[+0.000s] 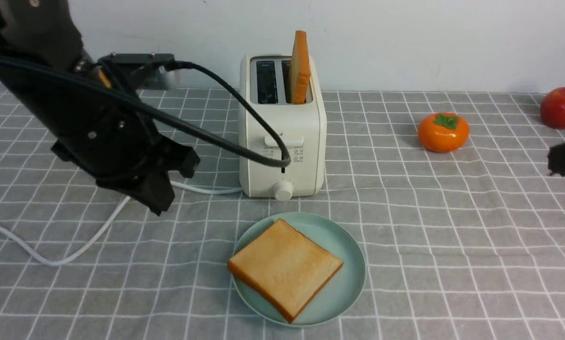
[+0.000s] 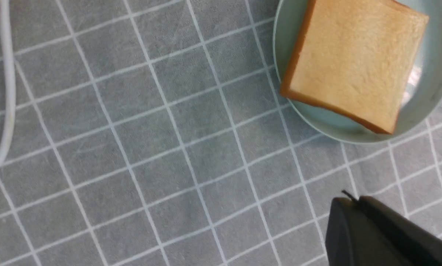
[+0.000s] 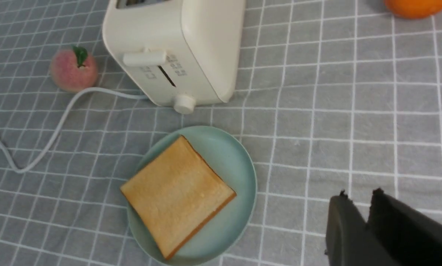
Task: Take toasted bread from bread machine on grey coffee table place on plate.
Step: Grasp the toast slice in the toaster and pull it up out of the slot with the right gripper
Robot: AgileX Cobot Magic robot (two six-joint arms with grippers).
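The cream-white bread machine (image 1: pixel 282 141) stands on the grey coffee table (image 1: pixel 452 226). One toast slice (image 1: pixel 300 66) stands upright in its right slot; the left slot is empty. A second toast slice (image 1: pixel 284 267) lies flat on the mint-green plate (image 1: pixel 346 288) in front of the machine. My left gripper (image 1: pixel 156 198) hangs shut and empty above the cloth, left of the plate; in the left wrist view (image 2: pixel 350 201) the toast (image 2: pixel 353 62) and plate (image 2: pixel 433 77) lie beyond its tips. My right gripper (image 3: pixel 359 197) is part open and empty, right of the plate (image 3: pixel 235 162), and only its tip (image 1: pixel 553 160) shows at the front view's right edge.
The machine's white cord (image 1: pixel 74 250) loops over the cloth at the left, under my left arm. A peach (image 3: pixel 74 70) sits left of the bread machine (image 3: pixel 191 44). An orange persimmon (image 1: pixel 442 132) and a red apple (image 1: pixel 563 107) sit at the back right.
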